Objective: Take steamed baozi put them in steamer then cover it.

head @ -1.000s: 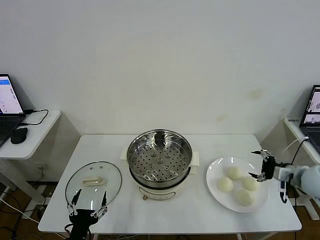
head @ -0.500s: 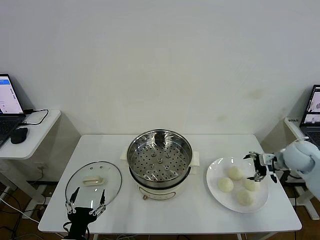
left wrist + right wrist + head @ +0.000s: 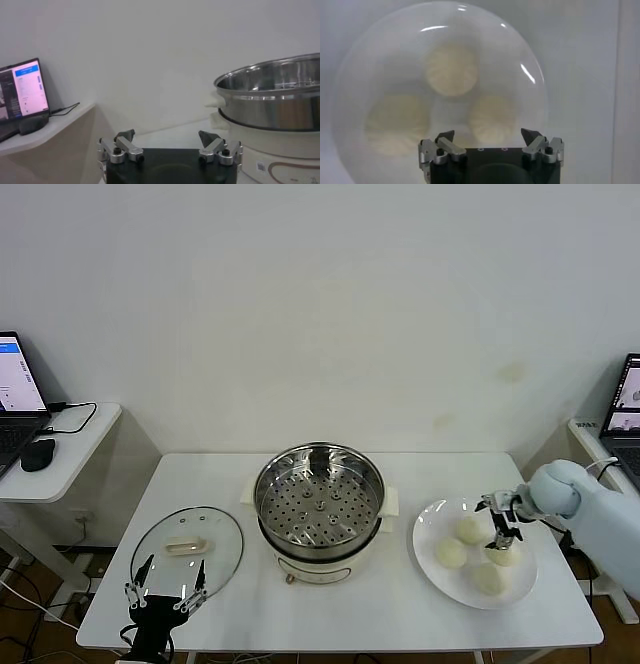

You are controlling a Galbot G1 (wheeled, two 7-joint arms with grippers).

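Note:
Several cream-white baozi lie on a white plate at the table's right, among them one at the back and one at the front. My right gripper hovers open just above the bun on the plate's right side, holding nothing. In the right wrist view, three baozi show below the open gripper, the nearest just ahead of it. The steel steamer stands uncovered at the centre with an empty perforated tray. The glass cover lies flat at the left. My left gripper waits open at the front edge.
The steamer's wall rises close beside the left gripper. A side table on the left carries a laptop and a mouse. Another laptop stands at the far right. Bare tabletop lies in front of the steamer.
My right gripper has moved left from the plate's right edge to over the buns, turning downward. The left gripper has drifted slightly left and up.

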